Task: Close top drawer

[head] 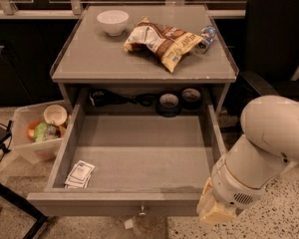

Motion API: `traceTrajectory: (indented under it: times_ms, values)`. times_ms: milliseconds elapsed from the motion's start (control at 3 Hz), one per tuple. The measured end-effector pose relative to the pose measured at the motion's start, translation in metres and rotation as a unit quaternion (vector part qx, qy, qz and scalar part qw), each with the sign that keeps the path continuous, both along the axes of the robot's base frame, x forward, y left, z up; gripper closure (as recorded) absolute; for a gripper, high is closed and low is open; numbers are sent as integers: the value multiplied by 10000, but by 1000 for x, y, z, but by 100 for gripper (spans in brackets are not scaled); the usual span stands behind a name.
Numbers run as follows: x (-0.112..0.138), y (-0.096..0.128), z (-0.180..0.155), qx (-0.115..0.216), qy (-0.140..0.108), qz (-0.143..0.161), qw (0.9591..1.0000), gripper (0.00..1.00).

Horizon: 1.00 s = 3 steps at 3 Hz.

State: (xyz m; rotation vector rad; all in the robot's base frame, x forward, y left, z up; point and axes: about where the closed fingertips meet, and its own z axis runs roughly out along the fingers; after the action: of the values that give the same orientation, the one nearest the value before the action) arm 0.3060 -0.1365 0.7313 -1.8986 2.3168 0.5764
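The top drawer [144, 153] of the grey cabinet stands pulled far out toward me, its inside open to view. Its flat front panel [109, 203] runs along the bottom of the camera view, with a small round metal knob [142, 212] at its centre. My gripper [215, 212] is at the end of the white arm [269, 143], low at the right. It sits right by the front right corner of the drawer, level with the front panel. The lower part of the gripper is just above the frame edge.
Small white packets [79, 174] lie in the drawer's front left corner. Tape rolls [168, 103] and dark items sit at its back. A white bowl [112, 21], chip bag [162, 41] and bottle [205, 36] are on top. A plastic bin [40, 133] stands left, a black chair [274, 44] right.
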Motion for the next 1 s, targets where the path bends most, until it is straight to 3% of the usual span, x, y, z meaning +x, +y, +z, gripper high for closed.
traceTrajectory:
  times_ms: [333,667,1000]
  values:
    - [8,3,-32,-38,285,102,9995,88]
    - [22,3,-64,-65,447,97,9989,100]
    - [46,1,-78,-229,403,90,9989,81]
